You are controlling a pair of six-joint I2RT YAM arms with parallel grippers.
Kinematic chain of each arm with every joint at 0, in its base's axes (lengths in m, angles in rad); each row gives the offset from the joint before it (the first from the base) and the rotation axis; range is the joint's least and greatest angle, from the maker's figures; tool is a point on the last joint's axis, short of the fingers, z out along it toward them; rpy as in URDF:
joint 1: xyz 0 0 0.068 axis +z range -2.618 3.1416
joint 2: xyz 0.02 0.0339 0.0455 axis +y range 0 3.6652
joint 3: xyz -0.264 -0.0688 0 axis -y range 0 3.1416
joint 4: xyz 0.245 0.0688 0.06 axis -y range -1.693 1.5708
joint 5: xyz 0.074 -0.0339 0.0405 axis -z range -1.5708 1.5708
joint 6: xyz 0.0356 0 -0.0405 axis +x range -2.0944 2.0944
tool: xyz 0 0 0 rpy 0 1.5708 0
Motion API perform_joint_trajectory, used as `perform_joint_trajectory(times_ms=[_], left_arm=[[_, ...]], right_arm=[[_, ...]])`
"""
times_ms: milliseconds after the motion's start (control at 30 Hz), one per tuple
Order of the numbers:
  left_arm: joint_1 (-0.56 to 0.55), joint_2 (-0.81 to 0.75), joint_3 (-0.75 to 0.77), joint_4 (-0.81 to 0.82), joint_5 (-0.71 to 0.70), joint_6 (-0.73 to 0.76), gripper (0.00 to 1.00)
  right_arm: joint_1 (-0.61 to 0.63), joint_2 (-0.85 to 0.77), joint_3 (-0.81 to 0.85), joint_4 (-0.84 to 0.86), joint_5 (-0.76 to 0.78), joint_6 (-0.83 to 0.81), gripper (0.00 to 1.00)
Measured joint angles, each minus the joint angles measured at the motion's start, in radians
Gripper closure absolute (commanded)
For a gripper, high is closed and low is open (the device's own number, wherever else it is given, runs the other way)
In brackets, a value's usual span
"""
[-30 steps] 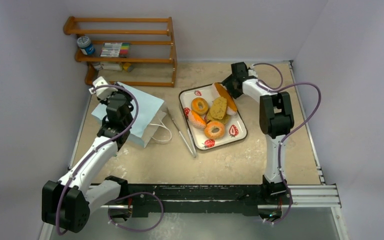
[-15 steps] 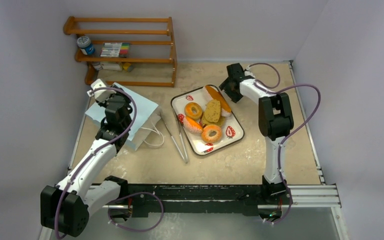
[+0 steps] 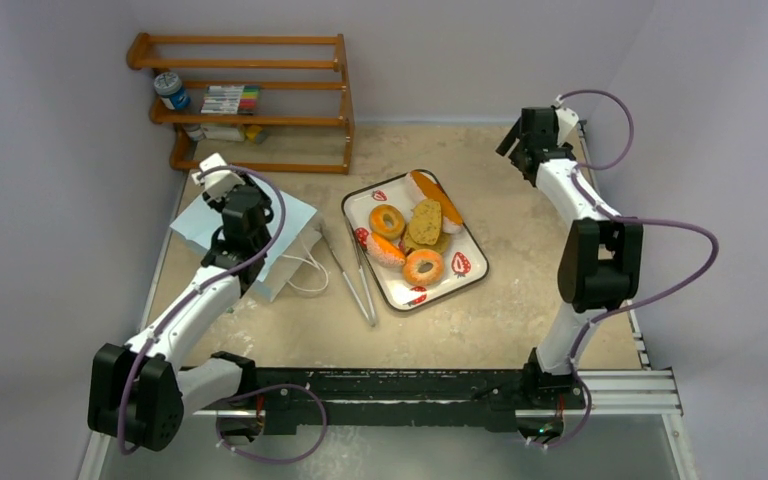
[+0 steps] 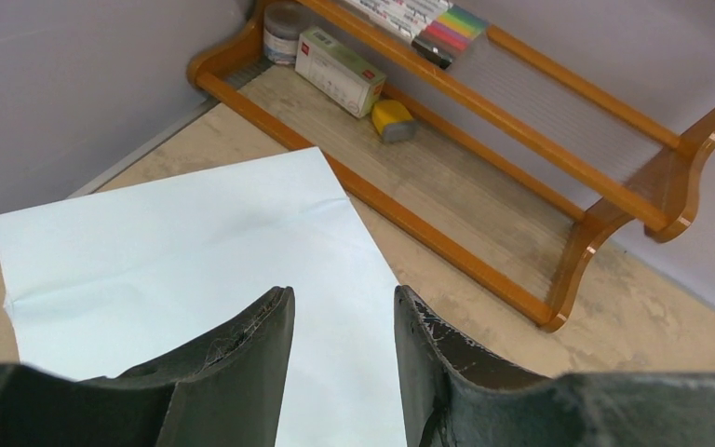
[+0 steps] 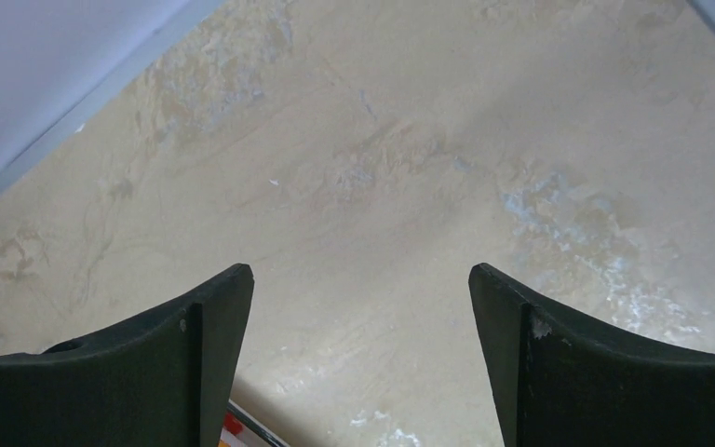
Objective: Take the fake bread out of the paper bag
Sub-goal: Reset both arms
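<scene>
Though low over the paper bag [image 4: 177, 251], left tool [image 4: 343, 298] narrow, empty; right tool [image 5: 361, 277] wide, empty, over table [image 5: 382, 140].

We see soft, even, fairly bright light falling from above in all three views. On the counter [image 3: 520, 300] shadows are faint and soft-edged, and we find no hard glare. The walls [image 3: 50, 200] take a cool lavender cast. In the left wrist view the paper bag [image 4: 195, 242] is pale but not washed out, its crease readable, and the wooden rack [image 4: 428, 235] is sharp. In both wrist views the jaws at the near edge are dark, underexposed and slightly soft.
</scene>
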Motion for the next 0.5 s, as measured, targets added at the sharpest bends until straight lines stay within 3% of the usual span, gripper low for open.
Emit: perform_joint_trajectory(times_ms=[267, 500], left_arm=[[0.047, 0.063, -0.005, 0.016, 0.057, 0.019, 0.57], [0.061, 0.063, -0.019, 0.042, 0.069, 0.025, 0.57]], right_arm=[[0.021, -0.163, -0.178, 0.06, 0.043, -0.075, 0.05], [0.025, -0.309, -0.311, 0.127, 0.105, -0.111, 0.06]])
